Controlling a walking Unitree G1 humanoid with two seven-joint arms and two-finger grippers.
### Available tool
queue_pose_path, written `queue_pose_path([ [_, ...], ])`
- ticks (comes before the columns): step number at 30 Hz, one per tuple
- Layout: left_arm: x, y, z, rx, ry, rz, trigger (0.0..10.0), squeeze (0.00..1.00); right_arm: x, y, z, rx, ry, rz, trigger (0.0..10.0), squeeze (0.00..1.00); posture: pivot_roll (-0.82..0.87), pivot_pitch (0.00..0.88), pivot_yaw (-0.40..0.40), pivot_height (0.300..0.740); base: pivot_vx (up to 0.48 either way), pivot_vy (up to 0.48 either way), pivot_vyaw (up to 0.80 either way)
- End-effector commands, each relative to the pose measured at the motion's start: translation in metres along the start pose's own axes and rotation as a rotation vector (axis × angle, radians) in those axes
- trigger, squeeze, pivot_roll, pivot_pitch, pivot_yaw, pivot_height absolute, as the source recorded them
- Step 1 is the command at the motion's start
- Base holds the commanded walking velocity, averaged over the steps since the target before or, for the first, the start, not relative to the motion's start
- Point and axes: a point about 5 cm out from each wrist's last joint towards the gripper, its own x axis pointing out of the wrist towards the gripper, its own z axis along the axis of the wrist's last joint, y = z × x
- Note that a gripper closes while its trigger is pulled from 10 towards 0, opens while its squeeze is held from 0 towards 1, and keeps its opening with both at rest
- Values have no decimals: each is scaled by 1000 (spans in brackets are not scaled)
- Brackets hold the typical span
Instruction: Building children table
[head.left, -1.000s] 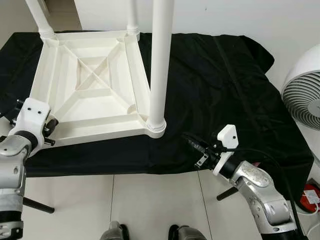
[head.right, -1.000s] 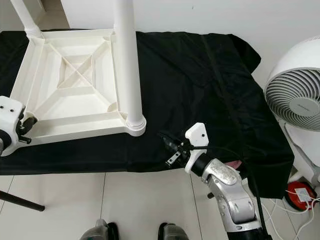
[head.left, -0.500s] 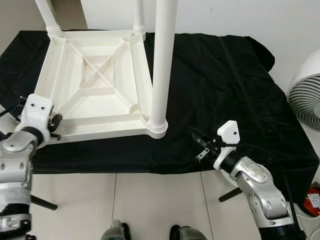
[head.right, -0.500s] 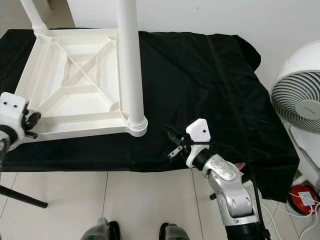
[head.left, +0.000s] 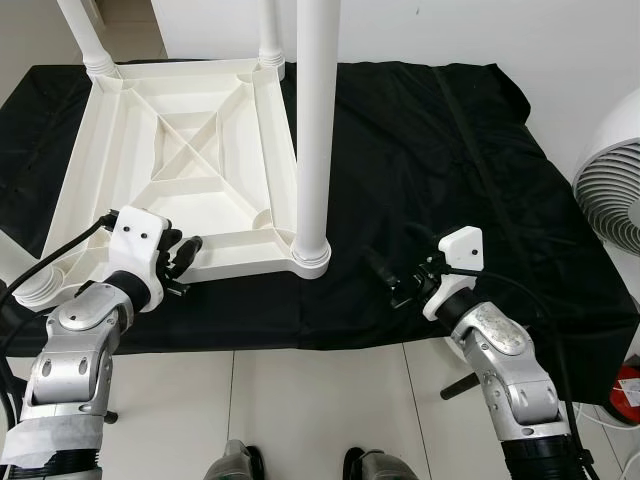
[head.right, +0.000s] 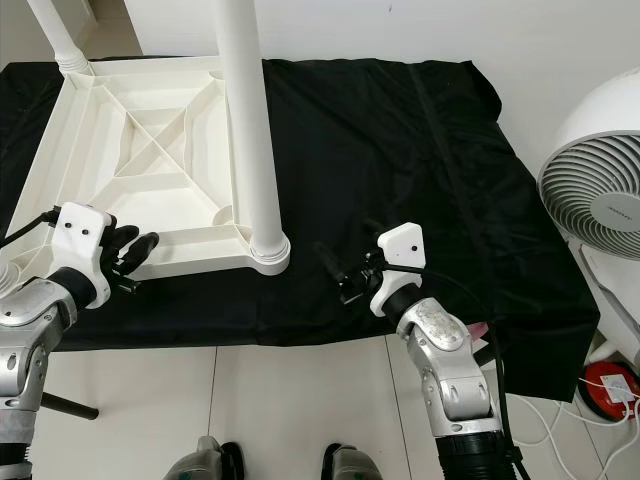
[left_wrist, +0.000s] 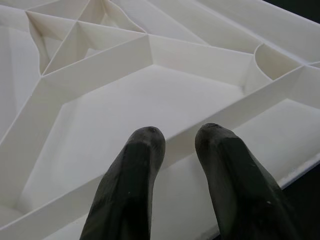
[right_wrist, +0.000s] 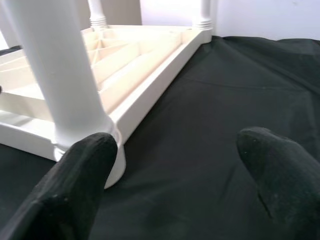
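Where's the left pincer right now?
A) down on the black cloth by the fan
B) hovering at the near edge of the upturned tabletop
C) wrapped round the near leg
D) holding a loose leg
B: the left pincer sits at the near edge of the upturned white tabletop, its fingers slightly apart over a rib and holding nothing, well clear of the near leg.

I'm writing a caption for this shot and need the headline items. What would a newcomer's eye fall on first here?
First the white children's table, lying upside down on a black cloth, its ribbed underside up and a tall white leg rising from its near right corner. Next the left gripper, at the table's near edge with its fingers slightly apart, and the right gripper, open over the cloth right of that leg. A white fan stands at the far right.
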Motion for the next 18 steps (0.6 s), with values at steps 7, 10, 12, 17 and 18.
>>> queue_pose_path([
  [7,-12,14,-9,-106,37,218,10000,0,15,8,2,-10,-5,109,10000,0,-76,116,55,740,0,0,0],
  [10,-14,16,-10,-110,46,251,10000,0,19,9,3,-7,-8,112,10000,0,-76,116,55,740,0,0,0],
  [12,-15,18,-11,-112,48,270,10000,0,23,10,4,-3,-17,112,10000,0,-76,116,55,740,0,0,0],
  [17,-12,22,-3,-97,30,291,10000,0,42,23,7,36,-38,122,10000,0,-60,107,48,740,0,0,0],
  [18,-12,22,-3,-97,30,291,10000,0,42,23,7,36,-38,122,10000,0,-60,107,48,740,0,0,0],
])
